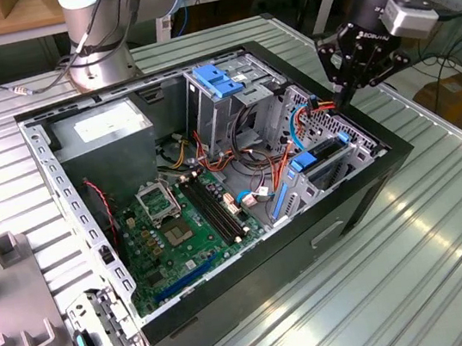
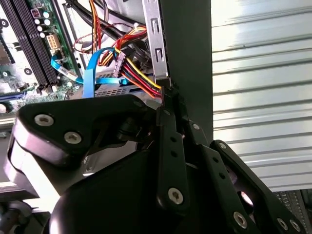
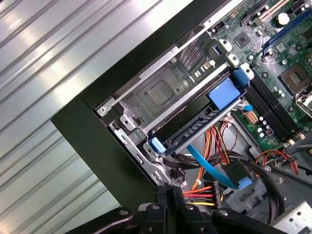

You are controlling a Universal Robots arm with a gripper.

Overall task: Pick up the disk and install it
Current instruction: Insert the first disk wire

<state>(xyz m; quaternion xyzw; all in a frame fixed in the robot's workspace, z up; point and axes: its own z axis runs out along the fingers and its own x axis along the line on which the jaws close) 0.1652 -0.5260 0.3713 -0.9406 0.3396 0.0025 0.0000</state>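
Note:
The disk [image 1: 325, 151] lies in the drive bay at the open computer case's front corner, on the exterior view's right, with blue rails along its sides. In the first wrist view the disk [image 3: 192, 129] is a dark slab between blue end tabs inside the metal cage. My gripper [image 1: 343, 97] hangs just above the case's rim beside that bay, close to the red, yellow and blue cables. Its black fingers are closed on the red and yellow cables in both wrist views, gripper [image 3: 168, 194], gripper [image 2: 170, 97].
Inside the black case [image 1: 259, 299] are the green motherboard [image 1: 178, 224], a grey power supply box [image 1: 103, 131] and a taller cage with a blue latch [image 1: 217, 79]. A second arm's base [image 1: 99, 45] stands behind. Grey fixtures [image 1: 14, 292] sit on the ribbed table [image 1: 448, 227].

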